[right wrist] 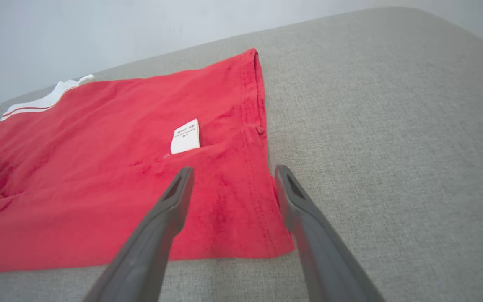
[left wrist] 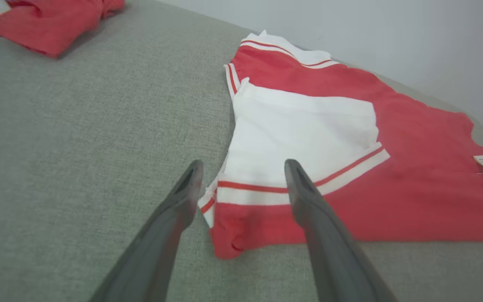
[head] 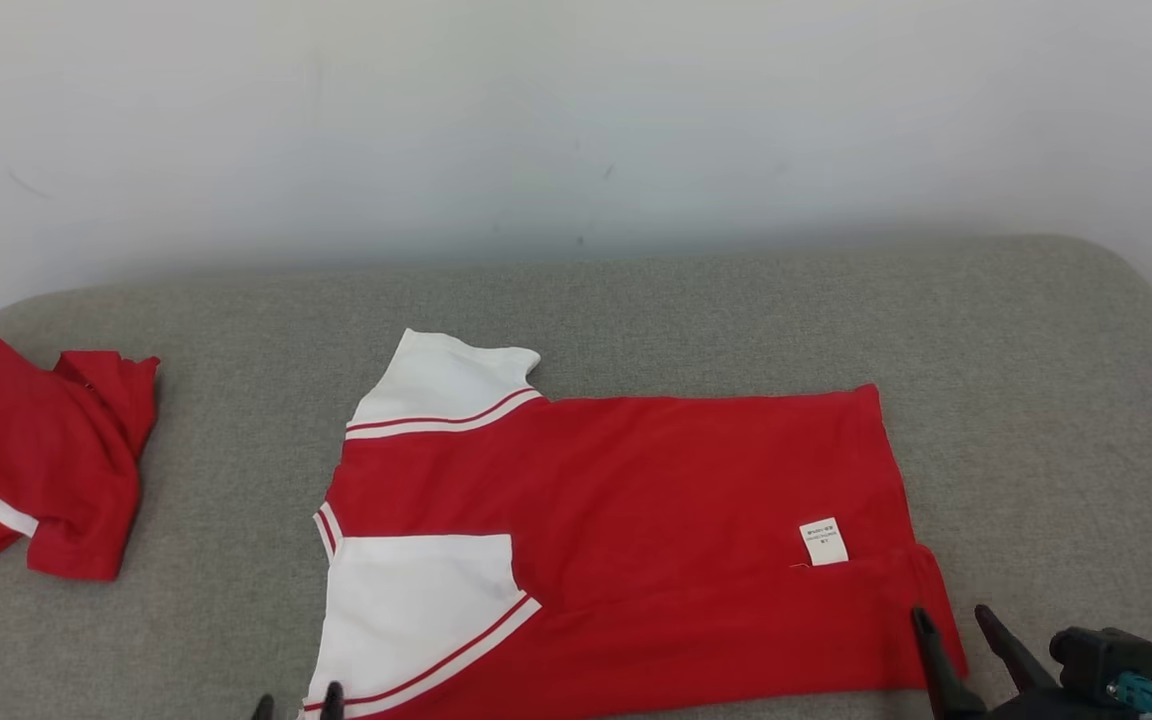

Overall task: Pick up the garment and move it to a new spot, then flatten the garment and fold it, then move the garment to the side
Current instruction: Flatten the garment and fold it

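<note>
**Setting.** A grey woven surface (head: 736, 310) lay before you, with a plain white wall (head: 576, 120) behind it.

**Item 1: garment (head: 656, 500).** It was a red shirt with white sleeves, lying flat near the middle of the surface with its collar end to your left and its hem to your right. The near long edge appeared to be turned in over the body. The near sleeve (head: 416, 600) lay on top of the red, and a white care label (head: 823, 541) showed by the hem. The far sleeve (head: 446, 385) stuck out, unfolded.

**Item 2: left gripper (head: 296, 703).** Its fingers were spread wide and held nothing. It sat at the near collar-end corner, and the striped cuff edge lay between the fingers in the wrist view.

**Item 3: right gripper (head: 954, 615).** It was equally wide open and empty. It sat over the near hem corner, one finger above the cloth and the other above bare surface.

**Item 4: second red garment (head: 36, 460).** It lay crumpled at the far left, well apart from the first, and was not your concern.

**Step in hand.** Judged to be folding: one lengthwise fold looked done and the far side was not yet folded.

**Next move.** You would probably reach both arms across to the far edge. One would take the far sleeve's shoulder and the other the far hem corner. Pinch both layers together, then bring that edge toward you evenly so the near fold stays flat.
</note>
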`<state>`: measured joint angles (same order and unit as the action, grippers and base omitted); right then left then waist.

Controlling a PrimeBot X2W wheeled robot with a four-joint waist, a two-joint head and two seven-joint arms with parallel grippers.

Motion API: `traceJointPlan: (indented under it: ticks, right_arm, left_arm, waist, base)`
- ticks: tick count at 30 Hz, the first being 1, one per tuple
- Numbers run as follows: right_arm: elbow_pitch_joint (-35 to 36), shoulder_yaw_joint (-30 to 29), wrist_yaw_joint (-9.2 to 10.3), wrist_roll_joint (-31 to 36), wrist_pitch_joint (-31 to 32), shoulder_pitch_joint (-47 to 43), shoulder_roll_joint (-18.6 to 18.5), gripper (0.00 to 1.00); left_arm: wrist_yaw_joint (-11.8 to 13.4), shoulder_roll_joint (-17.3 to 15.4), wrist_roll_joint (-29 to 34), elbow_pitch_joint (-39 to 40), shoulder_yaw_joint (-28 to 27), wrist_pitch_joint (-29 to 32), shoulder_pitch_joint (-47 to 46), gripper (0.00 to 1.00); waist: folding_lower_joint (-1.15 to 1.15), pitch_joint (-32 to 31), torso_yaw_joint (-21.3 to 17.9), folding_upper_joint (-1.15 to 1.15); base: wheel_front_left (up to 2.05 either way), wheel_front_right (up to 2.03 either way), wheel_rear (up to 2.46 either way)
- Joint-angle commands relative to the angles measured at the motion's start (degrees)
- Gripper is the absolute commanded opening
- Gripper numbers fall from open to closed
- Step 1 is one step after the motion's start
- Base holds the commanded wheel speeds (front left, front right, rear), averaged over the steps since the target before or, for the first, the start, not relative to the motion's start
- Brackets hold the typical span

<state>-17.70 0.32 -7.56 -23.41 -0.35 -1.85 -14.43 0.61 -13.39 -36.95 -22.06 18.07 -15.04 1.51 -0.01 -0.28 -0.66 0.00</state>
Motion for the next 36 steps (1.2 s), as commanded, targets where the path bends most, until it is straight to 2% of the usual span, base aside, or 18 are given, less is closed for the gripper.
traceJointPlan:
  ticks: [1, 8, 14, 17, 26, 36]
  right_arm:
    - [1.06, -0.37, 0.15, 0.86, -0.71, -0.26, 0.41, 1.0]
    - [5.78, -0.22, 0.15, 2.84, -4.62, 0.38, 2.36, 1.0]
    - [6.28, 0.28, 0.15, 3.82, -8.8, 0.77, 4.05, 1.0]
    - [5.64, 0.7, 0.15, 3.65, -10.31, 1.06, 4.84, 1.0]
    - [5.07, 2.05, 0.15, 4.98, -14.35, 1.43, 6.23, 1.0]
    - [5.75, 0.77, 0.15, 6.52, -14.86, 0.58, 7.69, 1.0]
  left_arm:
    - [0.56, -0.06, 1.59, 1.23, -1.2, -0.15, 0.66, 1.0]
    - [1.41, 0.66, 10.48, 8.79, -7.99, -0.18, 2.04, 1.0]
    - [0.61, 2.9, 15.67, 13.0, -14.99, -0.18, 2.9, 1.0]
    - [1.13, 4.8, 17.98, 14.84, -16.9, -0.18, 3.78, 1.0]
    - [-1.02, 6.28, 24.1, 15.02, -21.41, -0.18, 4.94, 1.0]
    - [-4.82, 6.51, 28.55, 14.64, -22.1, -0.18, 5.59, 1.0]
  waist:
    - [0.01, -0.04, -0.06, 0.0]
    - [0.01, -0.36, -0.04, 0.0]
    - [0.01, -0.86, 0.54, 0.0]
    - [0.01, -1.2, 0.64, 0.0]
    - [0.01, -1.3, 0.29, 0.0]
    - [0.01, -1.15, 0.18, 0.0]
  base:
    - [0.0, 0.0, 0.0]
    - [0.0, 0.0, 0.0]
    - [0.0, 0.0, 0.0]
    - [0.0, 0.0, 0.0]
    - [0.0, 0.0, 0.0]
    - [0.0, 0.0, 0.0]
